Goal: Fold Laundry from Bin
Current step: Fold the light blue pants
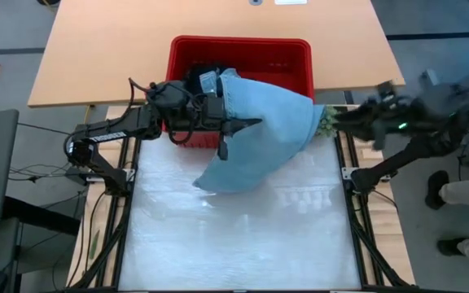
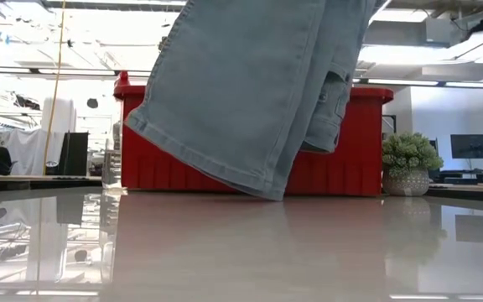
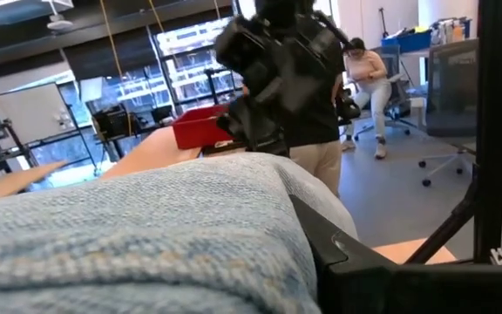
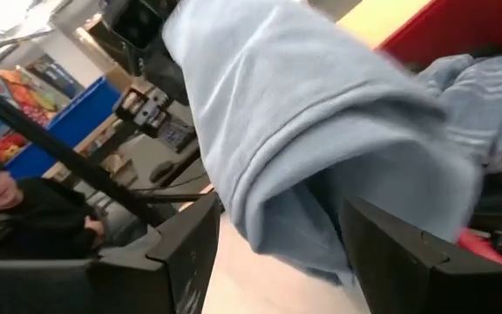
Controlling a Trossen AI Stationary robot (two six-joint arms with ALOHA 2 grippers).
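Glossy table (image 1: pixel 243 236) — denim garment (image 1: pixel 259 130) draped over left end effector (image 1: pixel 247 126).

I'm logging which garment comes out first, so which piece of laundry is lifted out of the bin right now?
The light blue denim garment, hanging from above with its hem near the table. The black and grey-blue pieces lie inside the red bin.

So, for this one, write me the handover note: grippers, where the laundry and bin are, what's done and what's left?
Left gripper: shut on the light blue garment, holding it up in front of the red bin.
Right gripper: fingers part open and empty, moving toward the same garment, just short of its far edge.
Garment: mostly out of the bin, its hem hanging down to the table.
Bin: dark and striped pieces still inside.
Done: one garment lifted out.
Left: lay it flat, fold it, then the rest.
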